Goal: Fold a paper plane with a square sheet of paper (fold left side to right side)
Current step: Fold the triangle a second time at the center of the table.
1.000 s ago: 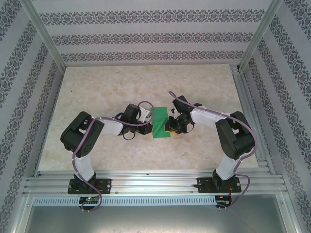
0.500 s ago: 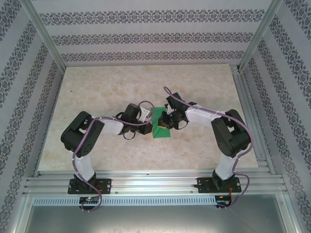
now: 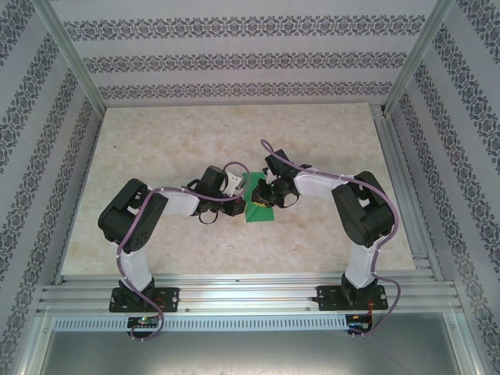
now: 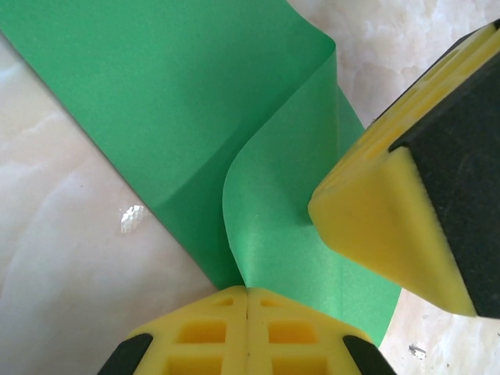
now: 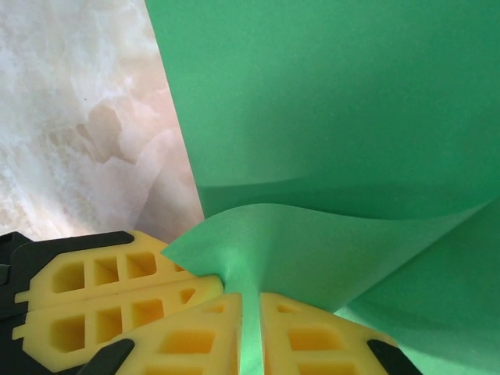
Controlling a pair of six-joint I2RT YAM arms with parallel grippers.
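The square sheet of paper (image 3: 255, 211) is bright green and lies mid-table, partly lifted into a tented fold between both grippers. My left gripper (image 3: 240, 195) is shut, and in the left wrist view a curled edge of the sheet (image 4: 266, 211) runs into the seam of its yellow fingers (image 4: 247, 295). My right gripper (image 3: 263, 195) is slightly open around another raised corner of the paper (image 5: 312, 250), which passes between its pads (image 5: 250, 305). The two grippers nearly touch: the right one's fingertip (image 4: 383, 226) presses the sheet, and the left one's fingers (image 5: 101, 293) sit beside the right pads.
The marble-pattern tabletop (image 3: 156, 141) stretches around the arms. Aluminium rails run along the front (image 3: 250, 293) and right side (image 3: 394, 180), with patterned walls beyond.
My right gripper has moved left and slightly away, over the green sheet toward the left gripper. The paper now bows up and looks as wide as before. The left arm has stayed put.
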